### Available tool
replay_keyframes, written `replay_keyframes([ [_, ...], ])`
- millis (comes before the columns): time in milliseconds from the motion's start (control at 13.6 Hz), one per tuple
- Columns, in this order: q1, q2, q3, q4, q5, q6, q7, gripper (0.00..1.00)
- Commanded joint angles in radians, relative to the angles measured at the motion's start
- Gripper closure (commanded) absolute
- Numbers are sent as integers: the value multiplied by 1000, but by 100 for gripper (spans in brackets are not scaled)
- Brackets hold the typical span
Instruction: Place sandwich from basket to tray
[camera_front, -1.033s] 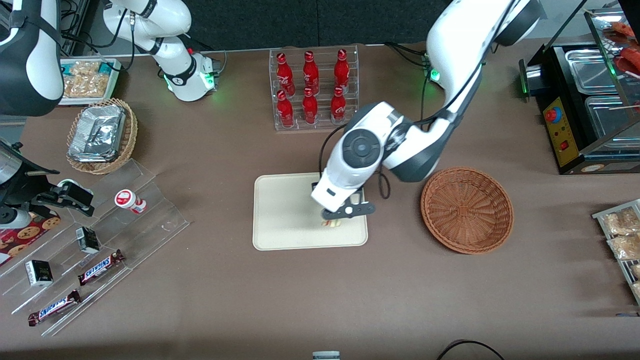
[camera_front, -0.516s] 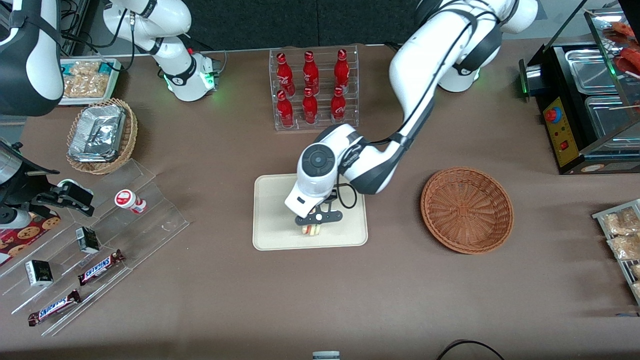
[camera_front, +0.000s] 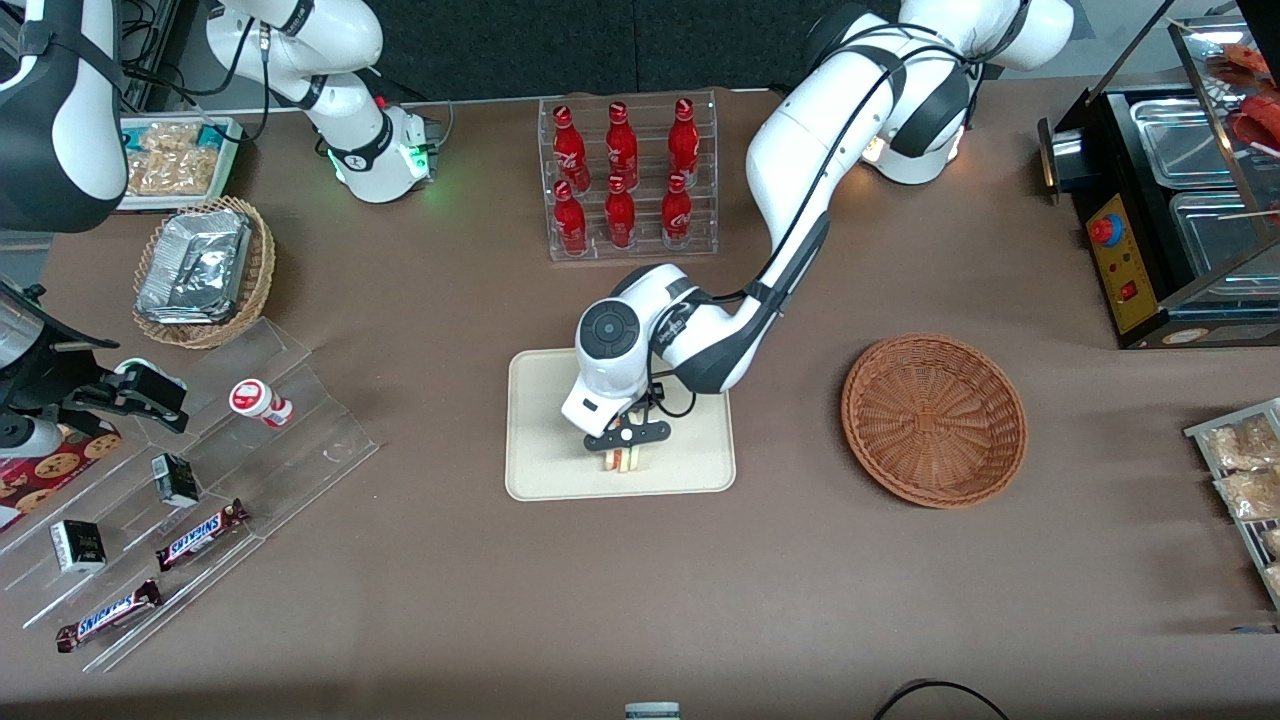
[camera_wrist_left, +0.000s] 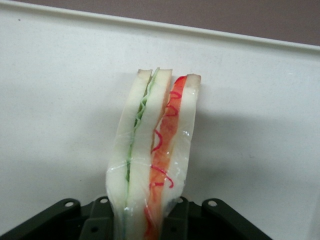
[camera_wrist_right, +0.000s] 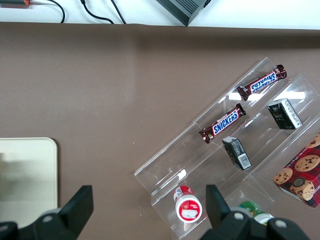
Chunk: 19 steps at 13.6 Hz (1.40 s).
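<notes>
The sandwich (camera_front: 622, 460), a clear-wrapped wedge of white bread with green and red-orange filling, is held over the cream-beige tray (camera_front: 550, 470), near the tray's middle. The left arm's gripper (camera_front: 624, 447) is shut on it. In the left wrist view the sandwich (camera_wrist_left: 155, 150) stands on edge between the dark fingers (camera_wrist_left: 97, 220), with the tray floor (camera_wrist_left: 60, 110) close under it. The reddish-brown wicker basket (camera_front: 934, 418) lies beside the tray toward the working arm's end of the table, with nothing in it.
A clear rack of red bottles (camera_front: 625, 178) stands farther from the front camera than the tray. Clear stepped shelves with candy bars (camera_front: 200, 530) and a tan basket of foil packets (camera_front: 200, 268) lie toward the parked arm's end. A black warmer (camera_front: 1170, 200) stands toward the working arm's end.
The gripper has carried the sandwich across the tray, away from the basket, and lower toward the tray floor. The arm's elbow has swung back toward its base.
</notes>
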Motion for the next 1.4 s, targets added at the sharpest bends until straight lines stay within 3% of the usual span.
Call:
replay_keyframes([
  [0, -17, 17, 13, 41, 18, -4, -41, 17],
  [74, -17, 12, 13, 43, 18, -7, -43, 0],
  [443, 44, -87, 4, 41, -2, -118, -20, 0],
  [738, 153, -254, 4, -14, -83, -289, 99, 1],
  [885, 225, -386, 4, -177, -125, -288, 173, 1],
  [1180, 374, -705, 4, -643, -129, -125, 371, 1],
  [1328, 443, -842, 4, -791, -133, -116, 495, 1],
])
